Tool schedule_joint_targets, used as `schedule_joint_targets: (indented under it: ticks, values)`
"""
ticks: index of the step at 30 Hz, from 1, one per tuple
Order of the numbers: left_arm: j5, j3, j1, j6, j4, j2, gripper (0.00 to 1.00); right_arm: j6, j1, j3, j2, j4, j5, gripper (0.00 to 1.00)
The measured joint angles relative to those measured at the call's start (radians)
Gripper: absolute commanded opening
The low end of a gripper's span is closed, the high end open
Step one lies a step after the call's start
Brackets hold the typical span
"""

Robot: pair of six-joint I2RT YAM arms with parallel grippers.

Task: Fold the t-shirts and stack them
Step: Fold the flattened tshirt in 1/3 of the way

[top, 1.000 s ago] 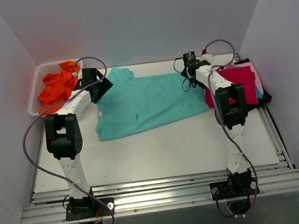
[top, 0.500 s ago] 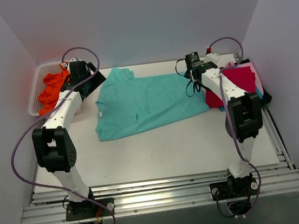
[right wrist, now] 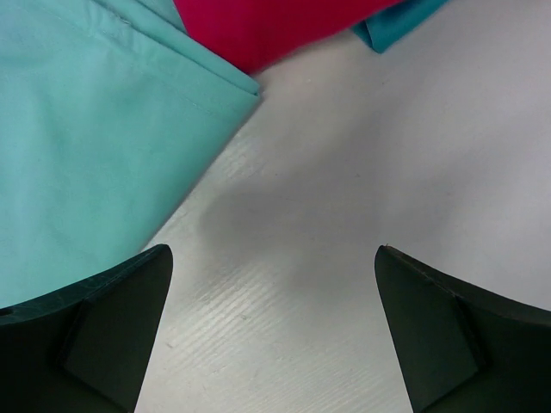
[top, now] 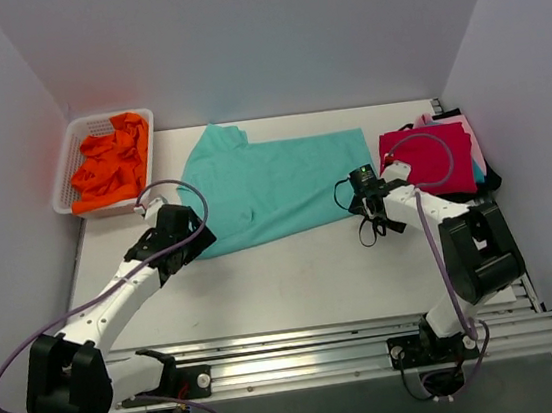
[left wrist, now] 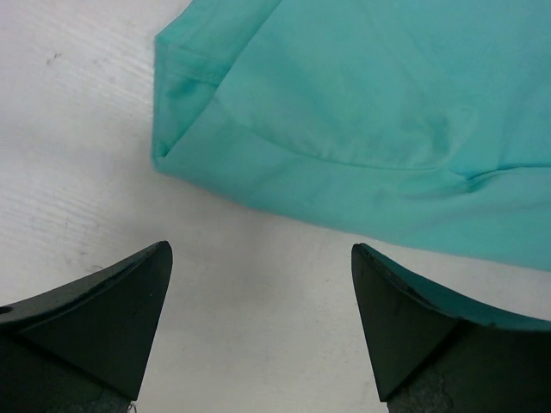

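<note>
A teal t-shirt lies spread flat on the white table. Its near left corner shows in the left wrist view, its near right corner in the right wrist view. My left gripper is open and empty, just off the shirt's near left corner, over bare table. My right gripper is open and empty beside the shirt's near right corner. A stack of folded shirts with a crimson one on top sits at the right; its edge shows in the right wrist view.
A white basket holding crumpled orange shirts stands at the back left. White walls close in the table on three sides. The aluminium rail runs along the near edge.
Both arms have pulled back from the shirt's far corners to its near edge. The shirt still lies in much the same place and shape, its near hem no closer to the front.
</note>
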Motion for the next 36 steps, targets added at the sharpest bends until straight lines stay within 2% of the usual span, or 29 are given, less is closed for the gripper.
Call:
schedule_joint_targets:
  ticks: [5,13,18,20,21,22,23,24,25,26,27,29,30,31,35,36]
  values:
    - [-0.023,-0.112,0.002,-0.051,0.012,-0.006,0.94,-0.001,0.0,-0.004,0.01,0.035,-0.004,1.0]
    - [-0.024,-0.119,0.022,-0.087,0.111,0.17,0.94,-0.001,-0.004,0.056,0.127,0.077,-0.003,1.0]
    - [-0.031,-0.113,0.042,-0.1,0.167,0.216,0.94,-0.003,-0.042,0.091,0.195,0.106,-0.001,1.0]
    - [-0.038,-0.101,0.048,-0.103,0.179,0.233,0.94,-0.004,-0.061,0.105,0.211,0.118,0.002,0.94]
    - [-0.042,-0.096,0.05,-0.105,0.186,0.241,0.95,-0.003,-0.07,0.11,0.218,0.126,0.003,0.9]
    - [-0.047,-0.089,0.052,-0.106,0.191,0.25,0.97,-0.004,-0.077,0.115,0.224,0.134,0.005,0.82]
    - [-0.051,-0.084,0.054,-0.106,0.197,0.258,0.99,-0.004,-0.083,0.116,0.227,0.144,0.005,0.8]
    - [-0.055,-0.079,0.056,-0.108,0.203,0.266,0.91,-0.003,-0.088,0.116,0.229,0.151,0.006,0.74]
    - [-0.06,-0.073,0.058,-0.111,0.208,0.272,0.85,-0.005,-0.093,0.116,0.229,0.156,0.006,0.57]
    - [-0.063,-0.07,0.061,-0.111,0.213,0.281,0.75,-0.01,-0.096,0.116,0.229,0.159,0.007,0.48]
    - [-0.067,-0.067,0.064,-0.11,0.216,0.288,0.71,-0.011,-0.1,0.116,0.229,0.161,0.007,0.44]
    - [-0.078,-0.056,0.074,-0.112,0.222,0.308,0.58,-0.01,-0.105,0.116,0.23,0.165,0.008,0.21]
    - [-0.08,-0.052,0.078,-0.114,0.225,0.316,0.42,-0.013,-0.108,0.116,0.232,0.167,0.008,0.12]
    - [-0.08,-0.049,0.082,-0.119,0.229,0.323,0.33,-0.011,-0.109,0.116,0.234,0.171,0.007,0.0]
    - [-0.082,-0.042,0.093,-0.129,0.241,0.347,0.03,-0.006,-0.113,0.116,0.239,0.187,0.008,0.0]
    - [-0.079,-0.035,0.094,-0.127,0.241,0.353,0.02,-0.006,-0.113,0.116,0.239,0.188,0.008,0.0]
